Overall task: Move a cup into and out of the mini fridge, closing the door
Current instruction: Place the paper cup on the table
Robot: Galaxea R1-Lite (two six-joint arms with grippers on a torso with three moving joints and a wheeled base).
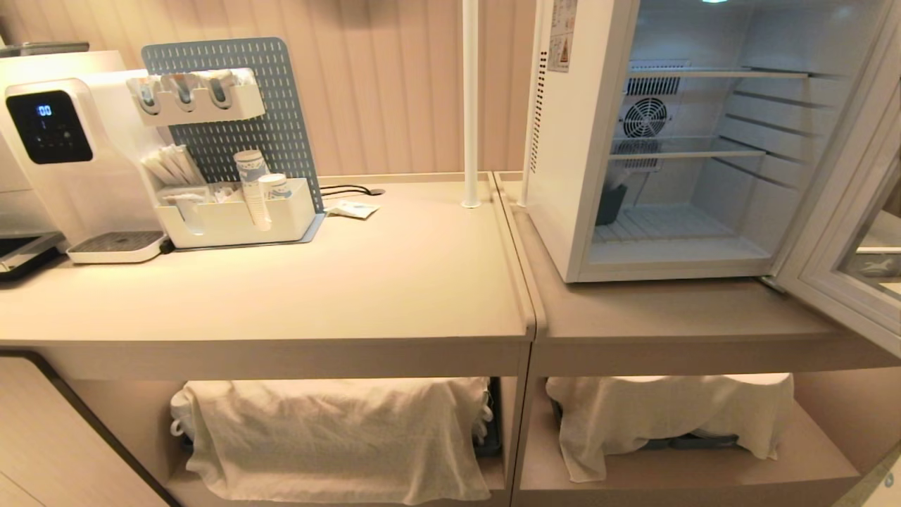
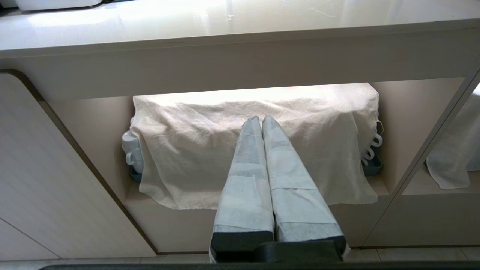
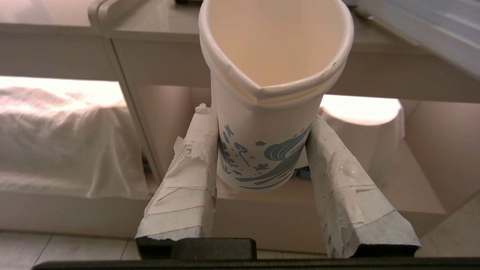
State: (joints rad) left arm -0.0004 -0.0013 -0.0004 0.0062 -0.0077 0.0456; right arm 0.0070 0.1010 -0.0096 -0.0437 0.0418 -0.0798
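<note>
The right gripper (image 3: 262, 150) clamps the cup (image 3: 268, 97) below the counter (image 1: 394, 282), the rim pinched out of round. The left gripper (image 2: 261, 122) rests closed. The fridge (image 1: 662, 141) door (image 1: 845, 232) stands open; harder squeezing could crumple the cup.

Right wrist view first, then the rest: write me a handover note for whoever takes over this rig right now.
Right tool: shut on the cup, rim squashed, held low in front of the counter.
Left tool: shut, empty, parked facing the cloth on the lower shelf.
Fridge: no cup visible inside; door swung wide open.
Done: cup is gripped.
Left: judging by the open door, at least set the cup down and close the door.
</note>
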